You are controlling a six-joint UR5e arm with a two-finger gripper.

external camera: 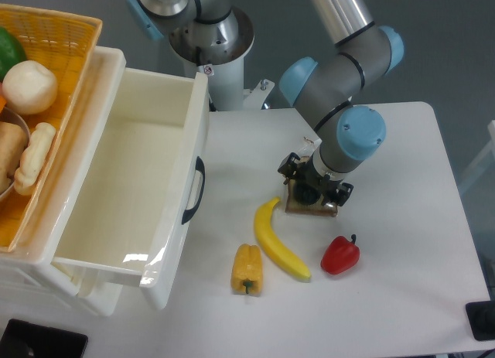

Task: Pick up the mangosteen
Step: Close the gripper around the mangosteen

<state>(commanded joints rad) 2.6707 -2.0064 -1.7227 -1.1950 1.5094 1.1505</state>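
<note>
The mangosteen [308, 194] shows as a small dark round shape directly under the arm's wrist, resting on the bagged brown bread slice [317, 209]. My gripper [312, 189] points straight down over it, with its black fingers on either side of the fruit, low at the table. The grey wrist hides part of the fruit. I cannot tell whether the fingers are pressing on the fruit or stand apart from it.
A red bell pepper [339, 255], a banana [278, 240] and a yellow pepper [247, 269] lie in front of the gripper. A white open drawer [143, 180] stands at the left, with a yellow basket [73, 45] of food above it.
</note>
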